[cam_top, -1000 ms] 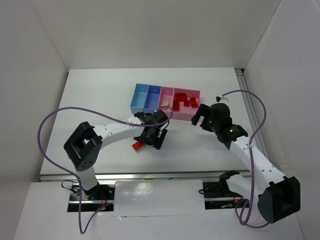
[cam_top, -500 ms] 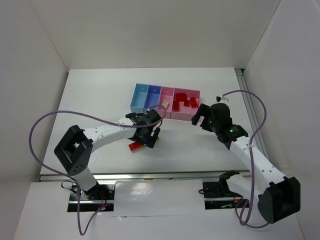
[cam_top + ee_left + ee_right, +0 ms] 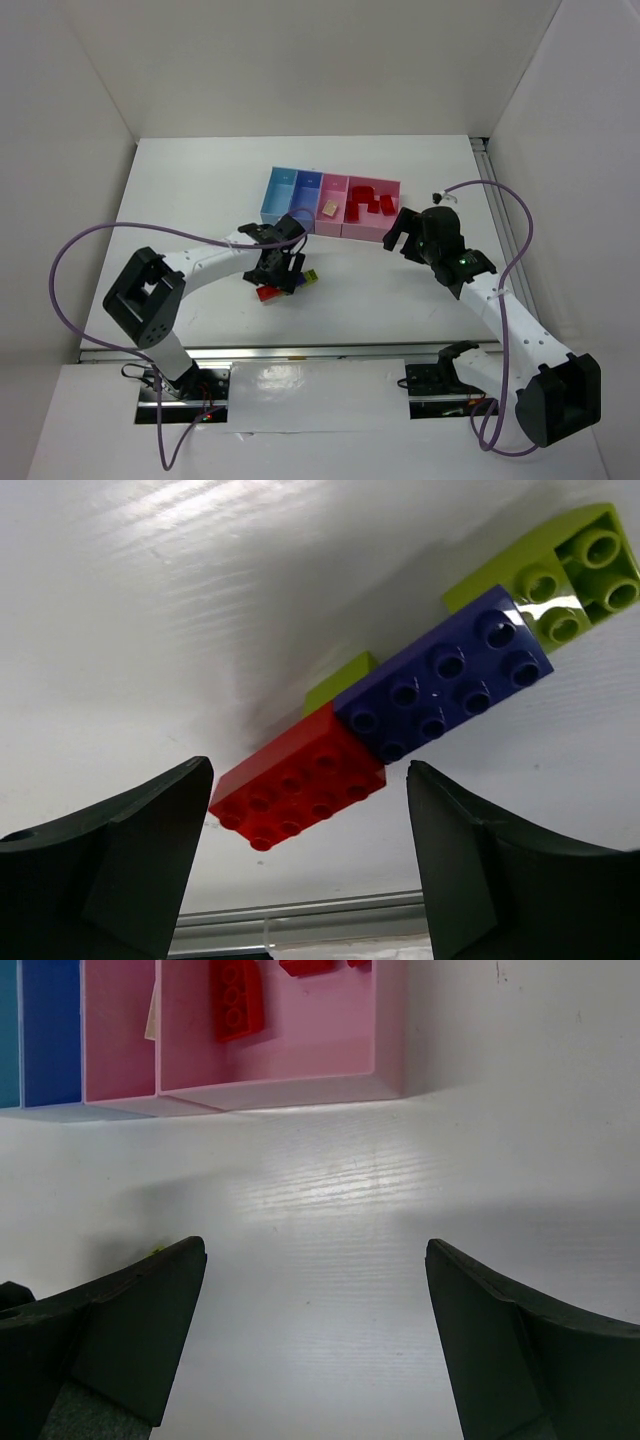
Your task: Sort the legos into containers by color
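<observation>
Your left tool (image 3: 280,272) had slid left, jaws wide around the red lego (image 3: 298,786); only its wrist view showed the purple lego (image 3: 445,675) touching it. Your right tool (image 3: 315,1260) stood wide.

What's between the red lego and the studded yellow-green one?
A purple-blue lego, apparently touching both, end to end. The left wrist view shows it.

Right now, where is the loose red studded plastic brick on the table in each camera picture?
Top external: the red brick lies just left of and below centre.
Left wrist: low centre, next to a purple-blue brick.
Right wrist: not in it.
Shared landmark: the yellow-green brick, in top and left wrist views.
</observation>
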Action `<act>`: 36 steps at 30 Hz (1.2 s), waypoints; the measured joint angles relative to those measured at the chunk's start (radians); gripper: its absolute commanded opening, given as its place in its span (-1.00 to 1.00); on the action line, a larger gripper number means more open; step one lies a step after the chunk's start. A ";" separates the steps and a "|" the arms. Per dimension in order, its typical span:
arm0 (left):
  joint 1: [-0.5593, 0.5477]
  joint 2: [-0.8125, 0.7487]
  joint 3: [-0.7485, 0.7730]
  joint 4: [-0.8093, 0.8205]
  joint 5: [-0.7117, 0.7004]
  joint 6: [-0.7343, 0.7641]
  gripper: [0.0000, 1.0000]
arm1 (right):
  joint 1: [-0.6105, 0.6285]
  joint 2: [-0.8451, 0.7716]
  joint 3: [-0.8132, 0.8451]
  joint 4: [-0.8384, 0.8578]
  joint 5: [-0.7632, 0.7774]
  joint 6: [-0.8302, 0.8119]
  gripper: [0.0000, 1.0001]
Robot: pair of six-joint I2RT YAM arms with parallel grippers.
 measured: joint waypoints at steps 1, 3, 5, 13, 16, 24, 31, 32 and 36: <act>0.000 0.000 -0.003 0.006 0.016 0.000 0.77 | 0.000 0.000 0.000 -0.001 0.000 0.000 0.96; -0.001 0.000 -0.018 0.020 0.047 0.000 0.69 | 0.000 0.000 0.000 -0.001 0.000 0.000 0.96; -0.001 0.000 -0.033 0.032 0.080 0.000 0.62 | 0.000 0.000 0.000 -0.002 0.000 0.000 0.96; -0.066 0.000 -0.039 0.030 0.112 -0.009 0.47 | 0.000 0.000 0.002 -0.002 0.000 0.000 0.96; -0.092 0.000 -0.025 0.008 0.097 -0.030 0.41 | 0.000 0.000 0.008 -0.002 -0.001 0.000 0.96; -0.096 0.000 -0.014 -0.046 0.053 -0.054 0.38 | 0.000 0.010 0.013 -0.003 -0.002 0.000 0.96; -0.096 0.015 -0.014 -0.047 0.035 -0.061 -0.28 | 0.000 0.017 0.018 -0.003 -0.004 0.000 0.96; -0.096 0.022 -0.013 -0.048 0.037 -0.054 -0.44 | 0.000 0.017 0.018 -0.003 -0.005 0.000 0.96; -0.096 0.023 -0.003 -0.049 0.050 -0.048 -1.00 | 0.000 0.018 0.021 -0.003 -0.030 -0.006 0.96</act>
